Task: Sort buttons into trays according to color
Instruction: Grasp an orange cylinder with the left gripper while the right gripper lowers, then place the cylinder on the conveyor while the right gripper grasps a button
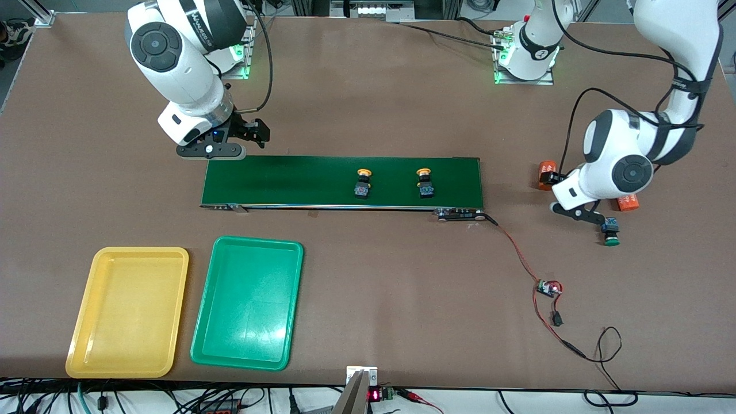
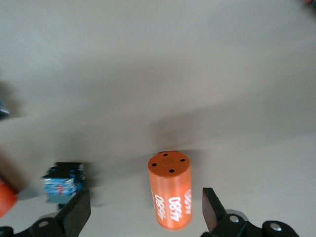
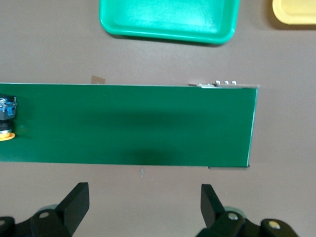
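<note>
Two yellow-capped buttons stand on the dark-green belt. One also shows in the right wrist view. A green-capped button lies on the table beside my left gripper. In the left wrist view that gripper is open, an orange cylinder lies between its fingers, and a fourth button lies outside one finger. My right gripper is open and empty over bare table at the belt's right-arm end. The yellow tray and the green tray are empty. The fourth button is hidden in the front view.
Two orange cylinders lie by the left arm's wrist. A red-and-black cable with a small board runs from the belt's left-arm end toward the front camera. The trays show in the right wrist view: green, yellow.
</note>
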### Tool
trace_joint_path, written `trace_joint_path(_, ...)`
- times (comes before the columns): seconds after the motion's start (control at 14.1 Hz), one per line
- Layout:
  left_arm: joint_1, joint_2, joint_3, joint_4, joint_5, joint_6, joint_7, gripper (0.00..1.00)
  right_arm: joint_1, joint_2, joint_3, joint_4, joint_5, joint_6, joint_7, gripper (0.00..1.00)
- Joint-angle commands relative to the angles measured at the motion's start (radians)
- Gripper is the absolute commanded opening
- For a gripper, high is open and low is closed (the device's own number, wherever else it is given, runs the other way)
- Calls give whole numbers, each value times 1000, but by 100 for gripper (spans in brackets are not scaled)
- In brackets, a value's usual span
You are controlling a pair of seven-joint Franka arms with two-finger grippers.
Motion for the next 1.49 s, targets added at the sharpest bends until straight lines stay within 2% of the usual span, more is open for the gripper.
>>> trace_joint_path(0.0,-17,1,24,-64,-25,50,37,100,16,46,-4,46,8,17,-11,100)
trace_joint_path(0.28,-14,49,24,-64,-88,51,41,100,40,71,-4,47,14,40,-17,100)
trace_joint_path(0.35,-14,63,24,-64,-90,54,41,95,40,91,-4,47,14,63,-17,100)
trace_joint_path(0.5,-14,66,24,-63,-90,63,69,48,42,132,-4,47,14,111,-11,100)
trace_joint_path(0.64,-12,54,24,-44,-90,60,151,22,42,158,-4,49,14,146,-8,100)
trace_joint_path(0.78,-17,25,9,-28,-85,39,227,18,28,160,-7,51,14,143,-18,100)
trace_joint_path(0.99,-21,28,-57,87,-87,-55,463,21,5,158,-16,54,12,132,-15,100)
trace_joint_path(1.21,-43,29,-112,155,-90,-58,660,20,17,166,-16,54,11,132,-9,100)
trace_joint_path(1.42,-102,46,-191,204,-85,-59,679,14,27,189,-13,52,14,148,-6,100)
